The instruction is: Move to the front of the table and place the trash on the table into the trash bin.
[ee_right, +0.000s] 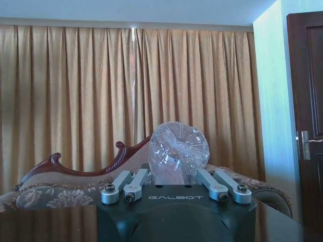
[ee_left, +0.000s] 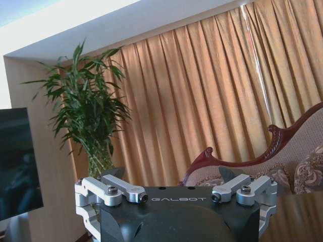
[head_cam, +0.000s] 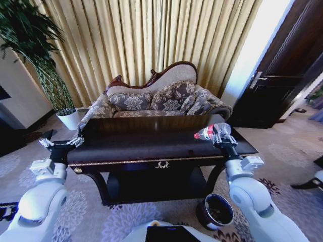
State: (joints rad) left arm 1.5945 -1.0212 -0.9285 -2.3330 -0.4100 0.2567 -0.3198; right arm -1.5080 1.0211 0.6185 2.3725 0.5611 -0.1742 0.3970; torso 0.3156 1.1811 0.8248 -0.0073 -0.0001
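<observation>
One bottle: my right gripper (head_cam: 220, 135) is pinching the clear plastic bottle (head_cam: 211, 132), red cap end pointing toward my left, lifted just above the right end of the table (head_cam: 151, 146).
One bin: the trash bin (head_cam: 216, 212) sits on the carpet by the table's front right corner, right below my right arm.
Two grippers: the left gripper (head_cam: 61, 142) hangs at the table's left end with its fingers spread wide and nothing between them.
Head view: gives me the whole table, the bin, both arms, a sofa (head_cam: 156, 98) behind and a potted plant (head_cam: 48, 65) far left.
Right wrist view: just the bottle's crinkled base (ee_right: 178, 150) between the fingers, no bin.
Left wrist view: plant (ee_left: 86, 121) and curtain (ee_left: 202, 96), no bottle.
</observation>
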